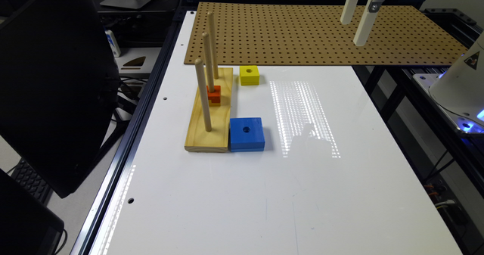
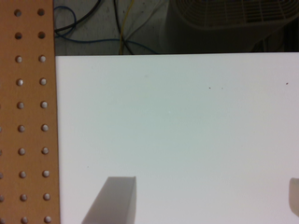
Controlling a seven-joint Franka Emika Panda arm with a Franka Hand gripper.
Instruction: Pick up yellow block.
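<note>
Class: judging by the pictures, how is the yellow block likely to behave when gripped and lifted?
The yellow block looks solid and square-edged, so probably stiff, with flat sides to grip. It is low and lies flat on the table, so unlikely to roll or tip. Being small, likely light.

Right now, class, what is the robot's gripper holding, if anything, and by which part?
Nothing. The gripper is open and empty, up over the table beside the pegboard; the yellow block sits untouched on the table.

pegs crowd yellow block, other sides seemingly open
</note>
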